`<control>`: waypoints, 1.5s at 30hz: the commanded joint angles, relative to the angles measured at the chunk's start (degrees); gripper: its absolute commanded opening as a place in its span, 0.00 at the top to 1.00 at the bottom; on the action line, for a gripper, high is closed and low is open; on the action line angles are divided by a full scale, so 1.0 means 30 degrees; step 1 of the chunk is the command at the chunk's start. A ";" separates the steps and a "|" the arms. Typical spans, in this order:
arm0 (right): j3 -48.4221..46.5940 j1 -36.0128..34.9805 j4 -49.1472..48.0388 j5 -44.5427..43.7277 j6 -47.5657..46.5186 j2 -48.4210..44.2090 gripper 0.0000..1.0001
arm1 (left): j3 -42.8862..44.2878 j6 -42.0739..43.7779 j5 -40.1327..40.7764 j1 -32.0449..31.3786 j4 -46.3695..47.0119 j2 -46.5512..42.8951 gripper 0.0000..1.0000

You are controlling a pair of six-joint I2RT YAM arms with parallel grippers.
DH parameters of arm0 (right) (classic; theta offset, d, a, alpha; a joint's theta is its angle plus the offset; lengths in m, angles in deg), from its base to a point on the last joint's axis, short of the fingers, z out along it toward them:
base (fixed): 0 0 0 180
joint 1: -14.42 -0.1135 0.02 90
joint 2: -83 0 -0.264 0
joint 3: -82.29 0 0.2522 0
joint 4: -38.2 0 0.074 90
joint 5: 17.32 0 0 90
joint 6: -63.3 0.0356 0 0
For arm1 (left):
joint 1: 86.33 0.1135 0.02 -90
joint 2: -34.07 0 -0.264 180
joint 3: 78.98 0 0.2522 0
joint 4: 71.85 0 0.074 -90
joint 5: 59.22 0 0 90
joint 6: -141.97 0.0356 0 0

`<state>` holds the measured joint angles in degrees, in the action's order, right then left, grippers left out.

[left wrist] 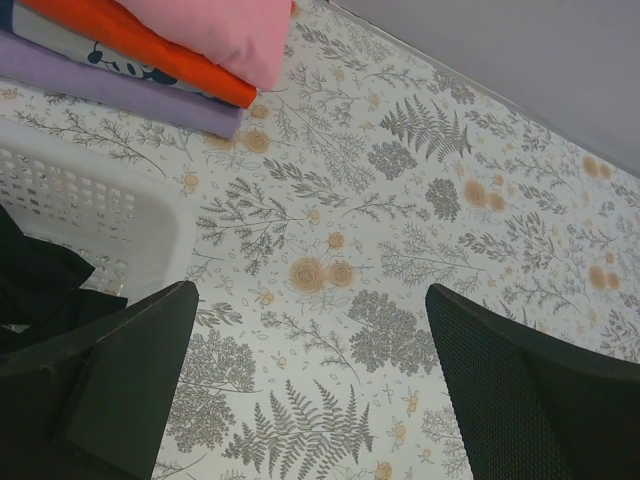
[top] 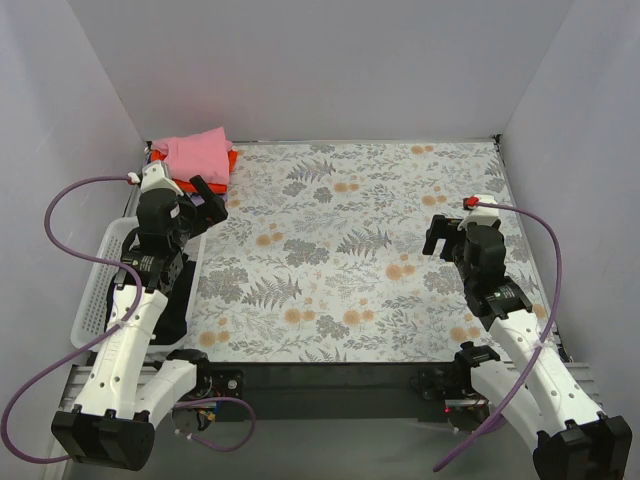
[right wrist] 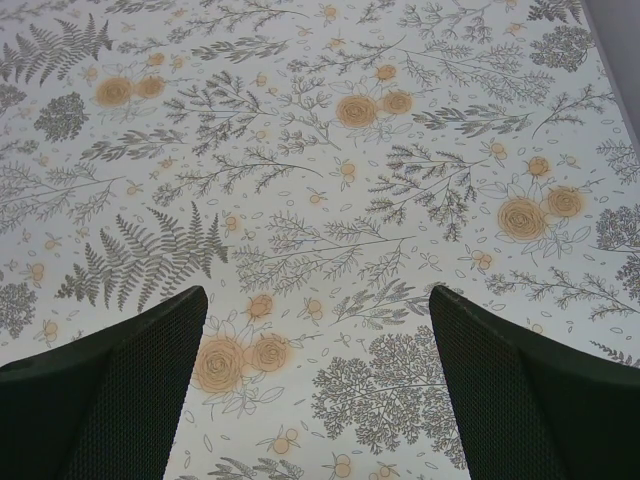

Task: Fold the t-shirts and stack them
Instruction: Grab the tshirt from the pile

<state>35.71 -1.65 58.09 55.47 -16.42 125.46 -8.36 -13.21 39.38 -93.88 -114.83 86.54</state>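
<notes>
A: White shells on left arm (top: pixel 125 340) and right arm (top: pixel 525 345)?
B: Yes, with black joint housings and black base blocks (top: pixel 100 438).
A: Cables?
B: Purple hose (top: pixel 52 208) looped off each wrist, red-tipped plug (top: pixel 469 202) at the right one.
A: Fingertips?
B: Left fingers (left wrist: pixel 110 390) matte black wedges; right fingers (right wrist: pixel 540 400) the same, finely dotted grip texture.
</notes>
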 commanded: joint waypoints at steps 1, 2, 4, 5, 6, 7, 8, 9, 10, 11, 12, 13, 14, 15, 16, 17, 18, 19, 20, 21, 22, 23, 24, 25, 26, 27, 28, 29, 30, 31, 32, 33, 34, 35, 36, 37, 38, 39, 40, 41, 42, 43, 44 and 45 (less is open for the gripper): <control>-0.0604 0.0173 -0.0344 -0.0122 0.0058 -0.0237 0.02 | 0.0529 0.0284 0.0677 0.0115 -0.0195 -0.0174 0.02; -0.0604 0.0173 -0.0344 -0.0093 0.0058 -0.0207 0.02 | 0.0558 0.0400 0.0591 0.0115 -0.0194 -0.0204 0.02; -0.0604 0.0202 -0.0345 -0.0034 0.0146 -0.0178 0.02 | 0.0500 0.0634 0.0096 0.0115 -0.0195 -0.0204 0.02; -0.0604 0.0202 -0.0344 0.0024 0.0175 -0.0091 0.02 | 0.0471 0.0694 -0.0111 0.0115 -0.0165 -0.0117 0.02; -0.0633 0.0231 -0.0344 0.0054 0.0234 -0.0032 0.02 | 0.0412 0.0810 -0.0374 0.0115 -0.0136 -0.0029 0.02; -0.0633 0.0261 -0.0344 0.0083 0.0234 0.0027 0.02 | 0.0412 0.0898 -0.0522 0.0115 -0.0107 0.0059 0.02; -0.0720 0.0290 -0.0344 0.0170 0.0292 0.0143 0.02 | 0.0441 0.0899 -0.0378 0.0115 -0.0397 0.0379 0.02; -0.0750 0.0290 -0.0344 0.0200 0.0264 0.0232 0.02 | 0.0557 0.0899 -0.0145 0.0115 -0.0718 0.0556 0.02; -0.0837 0.0290 -0.0344 0.0287 0.0293 0.0261 0.02 | 0.0732 0.0928 0.0206 0.0115 -0.1186 0.0790 0.02; -0.0867 0.0348 -0.0344 0.0346 0.0235 0.0291 0.02 | 0.0821 0.0610 0.1862 0.0115 -0.2293 0.1285 0.02; -0.0954 0.0349 -0.0344 0.0347 0.0234 0.0349 0.02 | 0.0938 0.0171 0.3039 0.0144 -0.2971 0.1551 0.02; -0.0984 0.0349 -0.0373 0.0492 0.0234 0.0350 0.02 | 0.1026 -0.0297 0.4211 0.0202 -0.3674 0.1786 0.02; -0.0984 0.0378 -0.0374 0.0522 0.0234 0.0408 0.01 | 0.1027 -0.0969 0.5586 0.0319 -0.4870 0.2078 0.02; -0.1013 0.0436 -0.0374 0.0552 0.0321 0.0466 0.02 | 0.0969 -0.1759 0.6847 0.0726 -0.5259 0.2023 0.02; -0.1043 0.0437 -0.0403 0.0668 0.0380 0.0554 0.02 | 0.0852 -0.2260 0.7179 0.0991 -0.5495 0.1878 0.02; -0.1043 0.0437 -0.0461 0.0785 0.0468 0.0729 0.02 | 0.0416 -0.2700 0.7327 0.1255 -0.5526 0.1209 0.02; -0.1043 0.0495 -0.0491 0.0902 0.0498 0.0817 0.01 | 0.0093 -0.3400 0.7270 0.1837 -0.5323 0.0796 0.02; -0.1014 0.0524 -0.0549 0.1019 0.0469 0.0934 0.02 | -0.0230 -0.3726 0.7270 0.2104 -0.5060 0.0357 0.02; -0.1043 0.0554 -0.0578 0.1166 0.0498 0.1081 0.02 | -0.0523 -0.4020 0.7357 0.2368 -0.4826 -0.0198 0.02; -0.1072 0.0612 -0.0550 0.1225 0.0556 0.1140 0.02 | -0.0990 -0.4371 0.7503 0.3212 -0.4823 -0.0320 0.02; -0.1101 0.0641 -0.0549 0.1284 0.0585 0.1170 0.02 | -0.1111 -0.4809 0.7707 0.3539 -0.4910 -0.0379 0.02; -0.1189 0.0700 -0.0607 0.1400 0.0557 0.1141 0.02 | -0.1170 -0.5046 0.7883 0.3833 -0.5201 -0.0235 0.02; -0.1190 0.0758 -0.0666 0.1460 0.0585 0.1141 0.02 | -0.1373 -0.5164 0.8059 0.4503 -0.5291 -0.0146 0.02; -0.1161 0.0788 -0.0696 0.1489 0.0586 0.1112 0.02 | -0.1607 -0.5310 0.8583 0.4944 -0.5292 -0.0058 0.02; -0.1160 0.0817 -0.0783 0.1547 0.0586 0.1082 0.02 | -0.1871 -0.5341 0.8820 0.5442 -0.4973 0.0029 0.02; -0.1189 0.0934 -0.0784 0.1664 0.0644 0.1053 0.02 | -0.2222 -0.5225 0.8939 0.6723 -0.4622 0.0088 0.02; -0.1190 0.0964 -0.0813 0.1781 0.0673 0.1082 0.02 | -0.2863 -0.4992 0.8766 0.7548 -0.4212 0.0176 0.02; -0.1248 0.1051 -0.0871 0.2072 0.0732 0.1082 0.02 | -0.2928 -0.5424 0.8416 0.8281 -0.4353 0.0612 0.02; -0.1248 0.1110 -0.0930 0.2249 0.0848 0.1082 0.02 | -0.2957 -0.5748 0.8412 0.8927 -0.4413 0.0877 0.02; -0.1248 0.1140 -0.0959 0.2454 0.0907 0.1111 0.02 | -0.3277 -0.6041 0.8325 0.9165 -0.4355 0.1083 0.02; -0.1248 0.1227 -0.1134 0.2833 0.0937 0.1169 0.02 | -0.3483 -0.6421 0.8441 0.9429 -0.3890 0.1462 0.02; -0.1248 0.1286 -0.1222 0.3040 0.1024 0.1228 0.02 | -0.3572 -0.6657 0.8500 0.9924 -0.3741 0.1698 0.02; -0.1190 0.1315 -0.1310 0.3245 0.1083 0.1286 0.02 | -0.3544 -0.6775 0.8587 1.0132 -0.3623 0.2019 0.02; -0.1219 0.1403 -0.1485 0.3566 0.1084 0.1461 0.01 | -0.3456 -0.6979 0.8675 1.0250 -0.3680 0.2661 0.02; -0.1248 0.1491 -0.1545 0.3685 0.1113 0.1550 0.02 | -0.3369 -0.7417 0.9024 1.0281 -0.3797 0.2928 0.02; -0.1248 0.1549 -0.1604 0.3832 0.1113 0.1667 0.02 | -0.3310 -0.7653 0.9231 1.0310 -0.3885 0.3192 0.02; -0.1248 0.1637 -0.1720 0.4065 0.1142 0.1871 0.02 | -0.3338 -0.7916 0.9407 1.0281 -0.4031 0.3339 0.02; -0.1248 0.1783 -0.1750 0.4213 0.1171 0.1989 0.01 | -0.3396 -0.8412 0.9786 1.0281 -0.4119 0.3283 0.02; -0.1306 0.1842 -0.1809 0.4359 0.1201 0.2106 0.02 | -0.3455 -0.8620 0.9992 1.0310 -0.4236 0.3195 0.02; -0.1307 0.2017 -0.1867 0.4651 0.1201 0.2281 0.02 | -0.3688 -0.8796 1.0284 1.0281 -0.4411 0.2933 0.02; -0.1336 0.2077 -0.1868 0.4769 0.1288 0.2341 0.02 | -0.3864 -0.8943 1.0693 1.0281 -0.4413 0.2786 0.02; -0.1365 0.2135 -0.1868 0.4887 0.1318 0.2400 0.02 | -0.4069 -0.9002 1.1539 1.0310 -0.4355 0.2639 0.02; -0.1365 0.2281 -0.1868 0.5120 0.1347 0.2458 0.02 | -0.4332 -0.9061 1.2040 1.0310 -0.4268 0.2551 0.02; -0.1365 0.2369 -0.1868 0.5267 0.1435 0.2488 0.02 | -0.4624 -0.9033 1.2277 1.0368 -0.4267 0.2579 0.02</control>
<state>34.44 4.62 55.56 68.56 -13.09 132.98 -20.41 -37.63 69.00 -63.21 -127.35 95.87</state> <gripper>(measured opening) 0.984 0.981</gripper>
